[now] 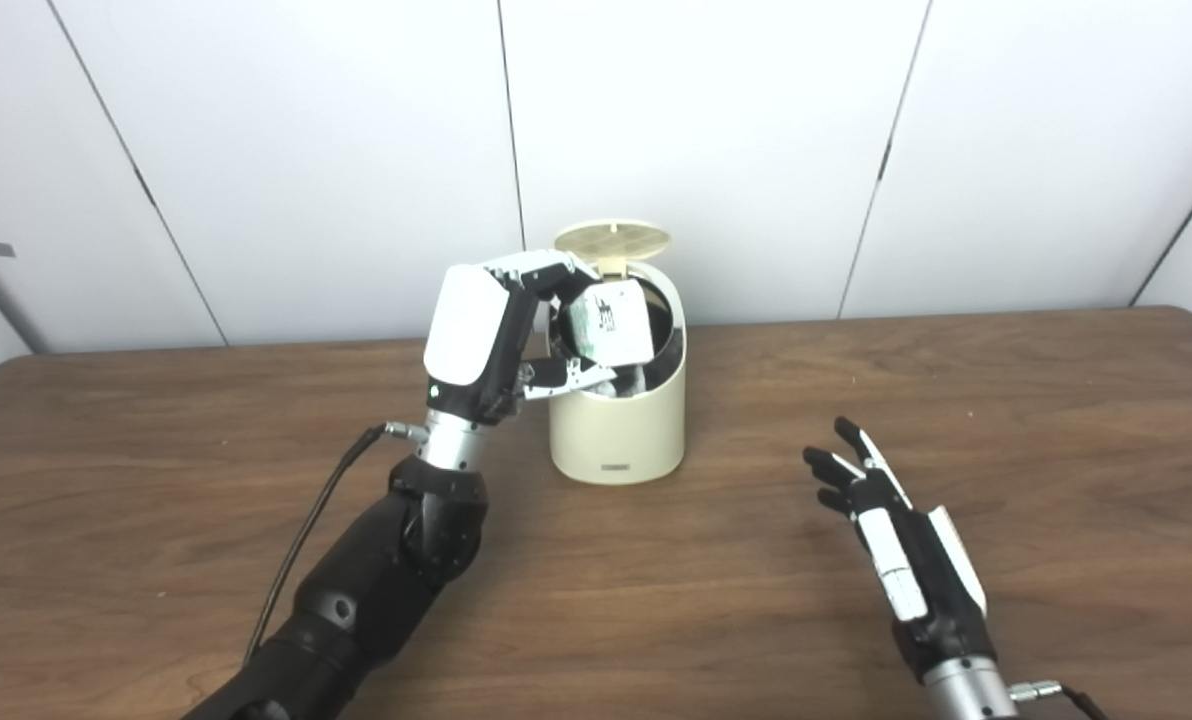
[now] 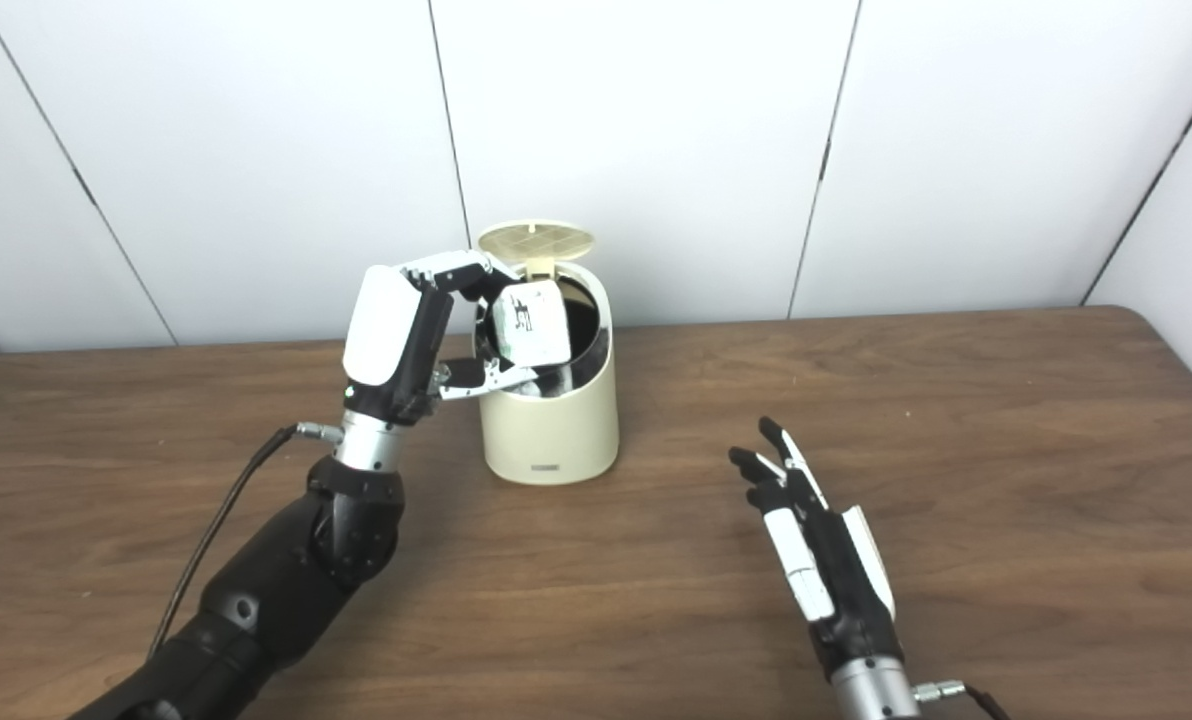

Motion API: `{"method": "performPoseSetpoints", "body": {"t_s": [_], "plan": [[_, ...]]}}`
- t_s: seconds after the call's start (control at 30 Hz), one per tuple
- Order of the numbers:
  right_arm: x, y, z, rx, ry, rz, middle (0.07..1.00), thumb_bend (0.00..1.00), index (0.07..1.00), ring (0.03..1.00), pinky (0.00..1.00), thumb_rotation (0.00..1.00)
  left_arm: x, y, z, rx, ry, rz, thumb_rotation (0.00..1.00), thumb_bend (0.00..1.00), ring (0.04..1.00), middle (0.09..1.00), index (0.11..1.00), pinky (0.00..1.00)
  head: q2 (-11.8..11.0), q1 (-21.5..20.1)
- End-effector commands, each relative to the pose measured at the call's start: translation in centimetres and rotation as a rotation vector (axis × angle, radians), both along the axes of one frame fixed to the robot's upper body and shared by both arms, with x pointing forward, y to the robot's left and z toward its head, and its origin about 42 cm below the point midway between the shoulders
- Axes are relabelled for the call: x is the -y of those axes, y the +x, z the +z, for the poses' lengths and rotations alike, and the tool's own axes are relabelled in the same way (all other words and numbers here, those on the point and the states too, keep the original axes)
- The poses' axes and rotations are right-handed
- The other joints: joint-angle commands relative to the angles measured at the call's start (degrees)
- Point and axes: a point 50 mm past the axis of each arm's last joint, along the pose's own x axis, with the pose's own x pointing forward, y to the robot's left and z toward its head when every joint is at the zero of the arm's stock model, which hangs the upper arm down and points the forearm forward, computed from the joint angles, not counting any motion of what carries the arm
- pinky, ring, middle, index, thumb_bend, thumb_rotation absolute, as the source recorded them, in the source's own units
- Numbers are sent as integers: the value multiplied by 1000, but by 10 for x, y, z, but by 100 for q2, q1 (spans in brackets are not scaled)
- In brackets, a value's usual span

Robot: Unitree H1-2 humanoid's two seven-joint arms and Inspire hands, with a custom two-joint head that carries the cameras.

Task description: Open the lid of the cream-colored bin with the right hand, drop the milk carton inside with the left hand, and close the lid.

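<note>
The cream-colored bin (image 1: 621, 425) stands on the table at the back middle, its round lid (image 1: 612, 239) tipped up and open behind the mouth. My left hand (image 1: 486, 335) is raised at the bin's left side and is shut on the white milk carton (image 1: 611, 325), holding it tilted over the open mouth. My right hand (image 1: 891, 520) is open and empty, fingers spread, low over the table to the right of the bin and nearer to me. The scene also shows in the right eye view, with the bin (image 2: 554, 420) and carton (image 2: 531, 322).
The brown wooden table (image 1: 1056, 420) ends at a white panelled wall behind the bin. A black cable (image 1: 306, 530) runs along my left forearm. Some pale stuff lies inside the bin, too dark to make out.
</note>
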Motion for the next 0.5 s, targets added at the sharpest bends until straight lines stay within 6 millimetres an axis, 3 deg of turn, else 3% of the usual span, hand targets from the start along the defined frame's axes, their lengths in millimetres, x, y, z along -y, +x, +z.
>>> {"method": "performPoseSetpoints", "body": {"t_s": [0.0, 0.47], "plan": [[-3, 3, 16, 71, 5, 14, 853, 561, 946, 895, 870, 1000, 3, 7, 31, 97, -46, -23, 0, 504, 465, 483, 481, 442, 1, -3], [-5, 1, 19, 60, -3, 20, 852, 561, 945, 894, 876, 1000, 6, 6, 26, 82, -62, -20, 0, 505, 453, 481, 488, 432, -1, -16]]}}
